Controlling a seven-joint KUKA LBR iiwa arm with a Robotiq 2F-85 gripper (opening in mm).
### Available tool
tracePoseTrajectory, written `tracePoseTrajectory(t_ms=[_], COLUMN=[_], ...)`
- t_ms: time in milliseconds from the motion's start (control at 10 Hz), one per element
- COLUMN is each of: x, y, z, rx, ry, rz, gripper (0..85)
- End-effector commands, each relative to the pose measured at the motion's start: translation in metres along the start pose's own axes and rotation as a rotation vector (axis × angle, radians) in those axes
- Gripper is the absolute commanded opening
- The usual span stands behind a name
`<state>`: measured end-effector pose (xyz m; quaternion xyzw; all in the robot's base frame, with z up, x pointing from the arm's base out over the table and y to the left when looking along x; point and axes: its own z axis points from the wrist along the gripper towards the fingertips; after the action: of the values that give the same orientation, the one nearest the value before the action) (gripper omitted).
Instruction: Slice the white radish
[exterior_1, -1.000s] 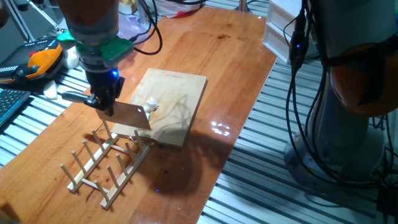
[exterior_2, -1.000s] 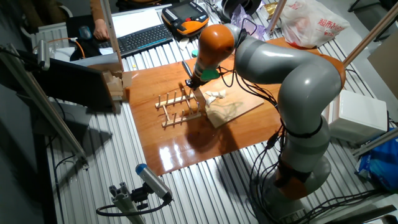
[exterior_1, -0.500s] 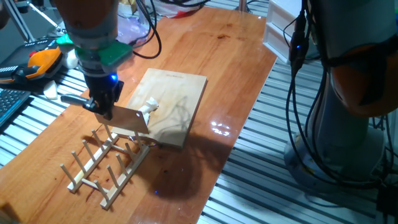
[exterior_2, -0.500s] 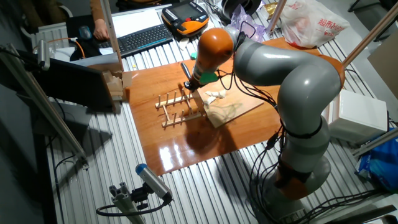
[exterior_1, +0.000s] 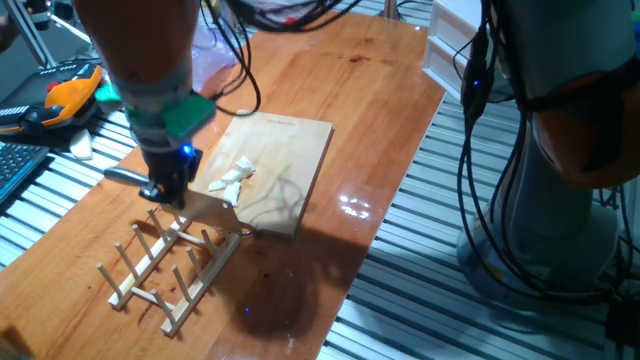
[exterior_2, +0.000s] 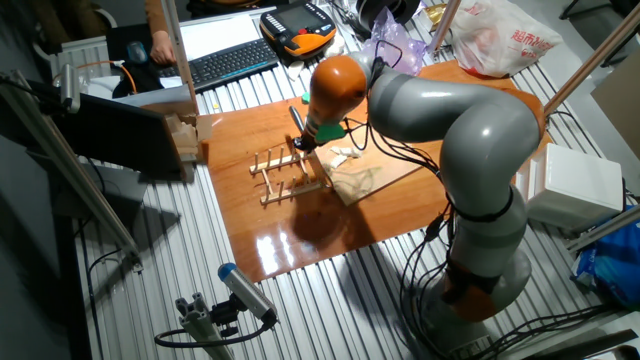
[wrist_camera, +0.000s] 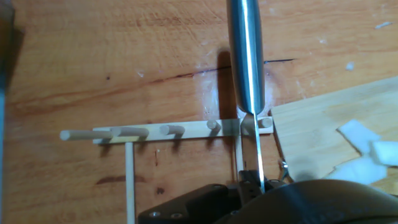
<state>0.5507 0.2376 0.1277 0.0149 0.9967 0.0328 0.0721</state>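
Note:
Several small pieces of the white radish (exterior_1: 230, 181) lie on the wooden cutting board (exterior_1: 290, 145); the other fixed view shows the radish (exterior_2: 346, 155) on the board (exterior_2: 378, 176) too. My gripper (exterior_1: 166, 186) is shut on a knife with a silver handle, whose blade (exterior_1: 208, 205) hangs low over the board's near-left corner and the wooden peg rack (exterior_1: 168, 262). In the hand view the knife blade (wrist_camera: 247, 56) runs edge-on across the rack's rail (wrist_camera: 186, 129), with radish pieces (wrist_camera: 364, 146) at the right on the board (wrist_camera: 317, 121).
An orange teach pendant (exterior_1: 62, 97) and a keyboard (exterior_2: 225, 62) lie beyond the table's left side. A white box (exterior_1: 450, 45) stands at the far right corner. A wooden block (exterior_2: 185, 137) sits at the table edge, and a plastic bag (exterior_2: 500, 38) lies behind.
My gripper has carried the knife down toward the peg rack. The radish pieces now lie uncovered on the board.

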Motion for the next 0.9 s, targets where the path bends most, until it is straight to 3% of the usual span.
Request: tracePoseTrajectory(t_ms=[0, 300, 500, 800], x=[0.001, 0.001, 0.004, 0.004], y=[0.001, 0.000, 0.001, 0.001], z=[0.005, 0.021, 0.033, 0.040], rx=[-0.001, -0.001, -0.007, -0.021], ry=[0.001, 0.004, -0.011, -0.013], rz=[-0.001, -0.011, -0.008, -0.008], gripper=[0.0, 0.0, 0.0, 0.0])
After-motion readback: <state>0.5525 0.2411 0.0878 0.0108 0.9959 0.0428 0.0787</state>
